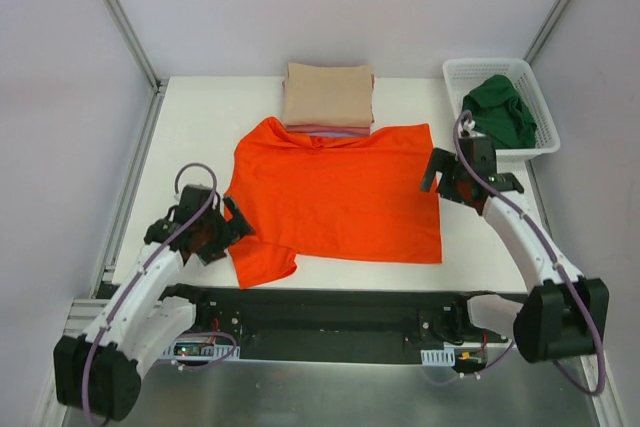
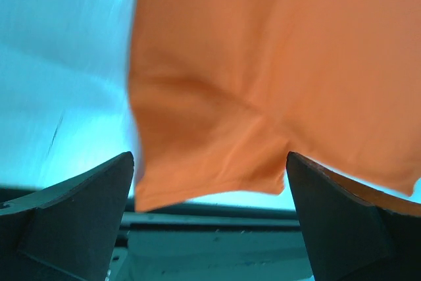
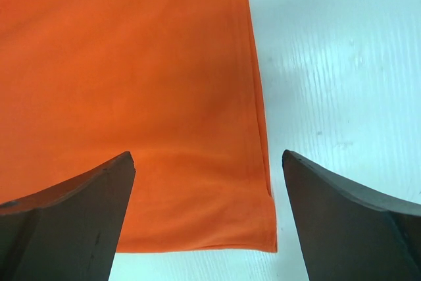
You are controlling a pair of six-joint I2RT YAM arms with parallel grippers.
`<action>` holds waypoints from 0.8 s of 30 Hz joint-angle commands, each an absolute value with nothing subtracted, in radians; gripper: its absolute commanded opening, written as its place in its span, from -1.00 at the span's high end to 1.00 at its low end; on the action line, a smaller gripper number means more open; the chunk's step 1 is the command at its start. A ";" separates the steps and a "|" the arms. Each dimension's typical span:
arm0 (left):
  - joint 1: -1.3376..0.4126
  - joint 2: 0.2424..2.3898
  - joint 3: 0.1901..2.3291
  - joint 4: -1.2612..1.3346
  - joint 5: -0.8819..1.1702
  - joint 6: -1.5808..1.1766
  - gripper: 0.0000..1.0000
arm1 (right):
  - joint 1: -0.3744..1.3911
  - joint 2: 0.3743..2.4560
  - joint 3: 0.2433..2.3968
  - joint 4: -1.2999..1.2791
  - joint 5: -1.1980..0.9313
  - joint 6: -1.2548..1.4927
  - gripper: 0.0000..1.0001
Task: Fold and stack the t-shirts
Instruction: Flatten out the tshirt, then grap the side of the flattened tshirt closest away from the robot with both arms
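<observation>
2 sets of jaws gape released and empty at opposite sides of the orange t-shirt (image 1: 340, 197) spread on the desk (image 1: 200, 127).

The white bench (image 1: 190, 137) fills the middle of the top view. A bright orange t-shirt (image 1: 335, 197) lies spread flat at its centre, with one sleeve reaching toward the lower left. At the upper middle sits a stack of folded shirts (image 1: 328, 97), beige on top, touching the orange collar. A white mesh basket (image 1: 455, 82) stands in the upper right corner.
</observation>
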State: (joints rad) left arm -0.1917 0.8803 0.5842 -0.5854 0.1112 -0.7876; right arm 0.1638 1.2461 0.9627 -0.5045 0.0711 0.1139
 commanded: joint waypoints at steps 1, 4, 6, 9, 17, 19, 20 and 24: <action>-0.282 0.718 0.468 -0.803 0.057 -0.939 -0.98 | 0.164 1.080 0.813 -0.416 0.077 0.202 -0.93; -0.388 0.683 0.430 -0.833 0.078 -1.026 -0.97 | 0.166 1.002 0.746 -0.428 0.077 0.206 -0.93; -0.423 0.696 0.423 -0.871 0.055 -1.063 -0.93 | 0.166 0.968 0.720 -0.440 0.089 0.206 -0.93; -0.448 0.729 0.420 -0.880 0.043 -1.083 -0.79 | 0.164 0.934 0.690 -0.442 0.110 0.203 -0.93; -0.456 0.837 0.440 -0.844 0.081 -1.012 -0.05 | 0.163 0.969 0.678 -0.445 0.120 0.179 -0.93; -0.457 0.859 0.437 -0.838 0.097 -1.008 0.13 | 0.163 0.985 0.678 -0.448 0.114 0.181 -0.93; -0.459 0.865 0.433 -0.831 0.094 -1.009 0.17 | 0.163 0.992 0.675 -0.446 0.114 0.183 -0.93; -0.459 0.894 0.420 -0.770 0.087 -1.011 0.20 | 0.163 0.999 0.670 -0.439 0.100 0.190 -0.93</action>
State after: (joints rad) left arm -0.4465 0.8722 0.4252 -0.8131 0.0776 -1.0180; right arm 0.1638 0.9966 0.6727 -0.4595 0.1001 0.1810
